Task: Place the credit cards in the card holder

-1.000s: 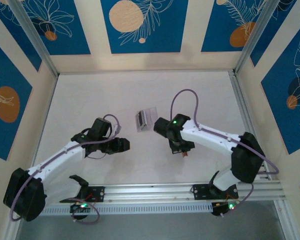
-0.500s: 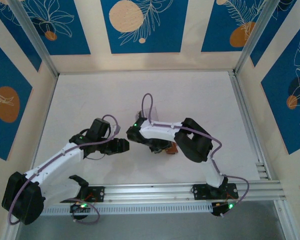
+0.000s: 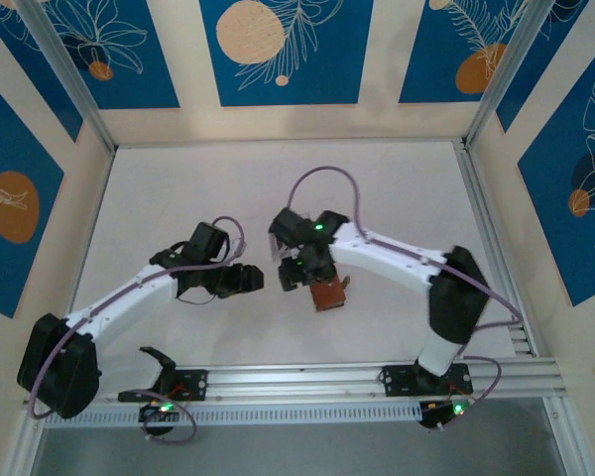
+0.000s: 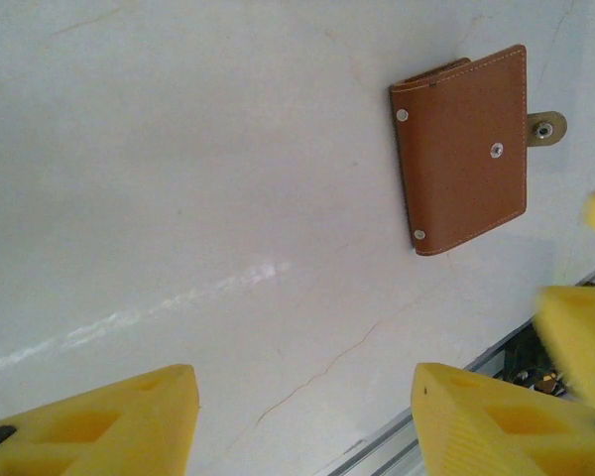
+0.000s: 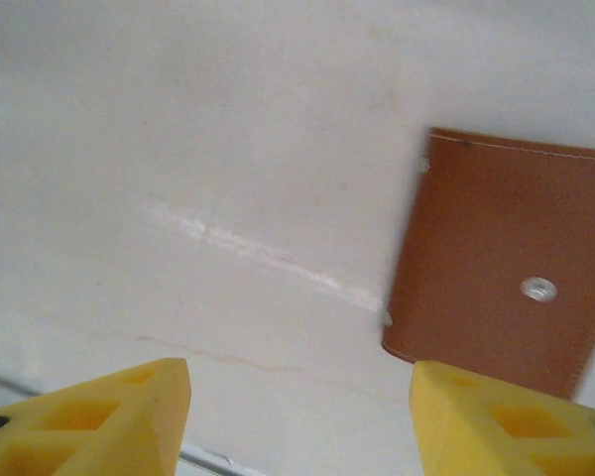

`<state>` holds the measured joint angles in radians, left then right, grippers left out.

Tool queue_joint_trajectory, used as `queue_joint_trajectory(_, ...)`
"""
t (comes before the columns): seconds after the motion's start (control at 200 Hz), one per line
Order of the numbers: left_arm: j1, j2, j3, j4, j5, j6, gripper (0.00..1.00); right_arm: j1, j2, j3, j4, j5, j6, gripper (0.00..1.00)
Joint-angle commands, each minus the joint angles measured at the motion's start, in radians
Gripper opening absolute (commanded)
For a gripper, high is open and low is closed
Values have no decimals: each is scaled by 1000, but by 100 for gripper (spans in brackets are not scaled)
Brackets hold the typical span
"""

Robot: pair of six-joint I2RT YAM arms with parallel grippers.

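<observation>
Right arm has swung since half a second ago: its elbow is now out toward the right and its wrist sits mid-table, so the card holder shows uncovered. Left arm has moved only slightly.

Top external: the left gripper (image 3: 256, 279) and right gripper (image 3: 292, 275) are near each other, tips facing, over the white table (image 3: 178, 188). The card holder (image 3: 329, 294), a brown wallet, lies flat on the table just beside the right gripper, on its near-right side. Claw states are too small to read from this view.

Left wrist: the left gripper (image 4: 304, 382) has its yellow fingers (image 4: 89, 421) spread wide, nothing between them. The card holder (image 4: 463, 149) lies folded shut at upper right, with its snap tab (image 4: 545, 127) sticking out of its right edge. Blurred yellow shapes (image 4: 580, 332) sit at the right edge.

Right wrist: the right gripper (image 5: 299, 377) is spread wide too and holds nothing, yellow fingers (image 5: 89, 412) low in frame. The card holder (image 5: 506, 268) lies flat at right, above the right-hand finger, apart from it.
</observation>
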<state>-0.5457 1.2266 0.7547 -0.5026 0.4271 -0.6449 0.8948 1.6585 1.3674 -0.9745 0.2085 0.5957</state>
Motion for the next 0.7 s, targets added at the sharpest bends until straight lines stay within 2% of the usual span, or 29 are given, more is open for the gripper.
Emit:
queue_joint_trajectory(0.0,-52,83,71,13,-1,27,60,-109,-80,-112,18,-76,-65,51)
queue_joint_trajectory(0.06,-82,151,110,26,-3,33,60,-189,-112,-181,33,-87,-79,40)
queue_joint_trajectory(0.09,-98,189,135,32,-4,39,61,-225,-126,-209,45,-101,-89,38)
queue_joint_trajectory(0.245,-170,393,291,16,-33,82,63,-358,-160,-311,101,-187,-137,39)
queue_joint_trajectory(0.305,-184,461,345,10,-45,89,63,-402,-158,-337,132,-257,-153,39)
queue_joint_trajectory(0.47,-202,591,443,-1,-54,108,63,-470,-136,-371,186,-340,-169,34)
queue_joint_trajectory(0.565,-219,641,493,-30,-81,126,63,-490,-111,-376,186,-339,-172,27)
queue_joint_trajectory(0.695,-232,682,524,-44,-99,139,63,-501,-84,-380,198,-340,-171,25)
